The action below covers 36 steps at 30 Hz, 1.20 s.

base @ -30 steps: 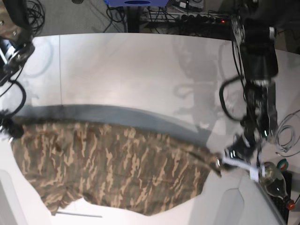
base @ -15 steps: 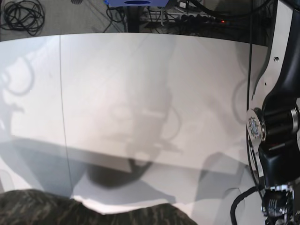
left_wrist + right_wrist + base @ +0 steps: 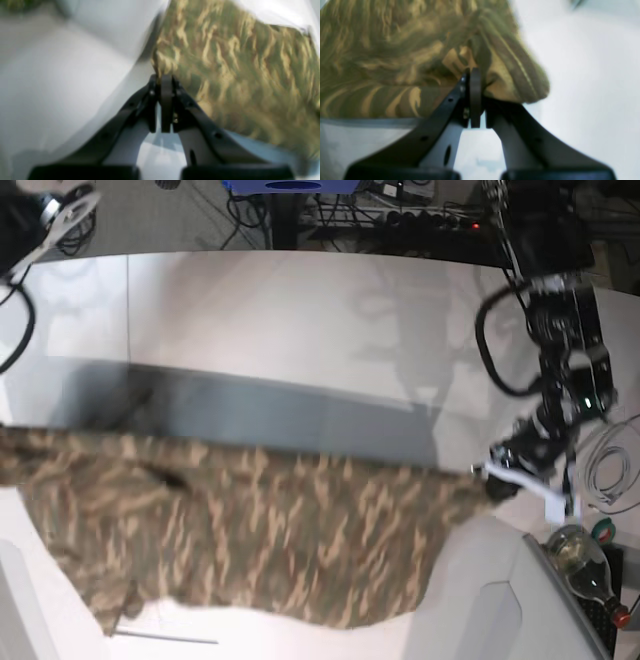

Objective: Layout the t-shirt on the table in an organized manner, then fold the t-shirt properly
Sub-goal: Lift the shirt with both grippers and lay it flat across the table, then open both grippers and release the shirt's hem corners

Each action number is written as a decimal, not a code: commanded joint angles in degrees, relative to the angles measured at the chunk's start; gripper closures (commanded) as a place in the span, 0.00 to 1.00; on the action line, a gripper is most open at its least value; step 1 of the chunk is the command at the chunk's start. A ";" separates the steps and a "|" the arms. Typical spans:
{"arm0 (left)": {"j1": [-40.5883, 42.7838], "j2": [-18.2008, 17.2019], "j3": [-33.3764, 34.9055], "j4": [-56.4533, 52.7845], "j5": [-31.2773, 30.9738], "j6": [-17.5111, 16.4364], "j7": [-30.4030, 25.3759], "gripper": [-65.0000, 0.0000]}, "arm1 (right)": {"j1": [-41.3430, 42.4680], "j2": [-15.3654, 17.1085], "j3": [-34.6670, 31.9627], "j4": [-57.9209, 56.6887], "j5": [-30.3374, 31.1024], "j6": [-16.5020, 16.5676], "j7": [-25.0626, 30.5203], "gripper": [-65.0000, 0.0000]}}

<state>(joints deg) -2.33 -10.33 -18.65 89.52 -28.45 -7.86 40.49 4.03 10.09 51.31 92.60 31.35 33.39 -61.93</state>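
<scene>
The camouflage t-shirt point(image 3: 260, 530) hangs stretched wide between my two grippers over the near part of the white table point(image 3: 300, 320). My left gripper point(image 3: 486, 478) is shut on the shirt's right end. In the left wrist view its jaws point(image 3: 162, 78) pinch a corner of the t-shirt point(image 3: 237, 70). My right gripper point(image 3: 473, 75) is shut on a bunched fold of the t-shirt point(image 3: 382, 50). In the base view that gripper is off the left edge, where the cloth runs out of frame. The shirt's lower hem sags near the front.
A clear bottle point(image 3: 585, 565) and a coil of white cable point(image 3: 612, 470) sit at the right. Power strips and cables point(image 3: 420, 220) lie beyond the far edge. A thin dark seam point(image 3: 128, 310) crosses the tabletop. The shirt casts a dark shadow band point(image 3: 280, 415).
The stretched shirt sits farther from the front edge than a second ago, its left end now off the frame. The left gripper has risen in the base view. Both grips hold.
</scene>
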 commanded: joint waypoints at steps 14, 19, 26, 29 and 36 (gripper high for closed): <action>9.14 -3.52 0.06 -13.95 -0.70 -0.36 -11.08 1.00 | -12.16 0.07 -2.21 -21.52 0.95 -0.02 21.71 1.00; 11.43 -3.61 -0.47 -14.48 -0.70 -0.36 -11.08 1.00 | -12.78 0.15 -2.21 -25.92 0.87 -0.02 23.56 1.00; 16.17 -3.52 -0.55 -14.31 -0.87 -0.36 -11.08 1.00 | -15.68 0.15 -2.56 -25.74 0.87 -0.02 23.82 1.00; 17.67 -3.52 -1.52 -14.31 -0.87 -0.36 -11.08 1.00 | -16.65 0.15 -2.74 -25.74 0.87 -0.02 23.82 1.00; 21.80 -3.34 -5.74 -9.56 -0.78 -0.36 -11.08 1.00 | -18.49 0.15 -2.74 -25.65 0.87 0.06 23.47 1.00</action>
<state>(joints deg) 19.66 -12.67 -23.66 78.85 -29.69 -8.97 30.85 -14.09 8.93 48.18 66.00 32.25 33.54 -39.55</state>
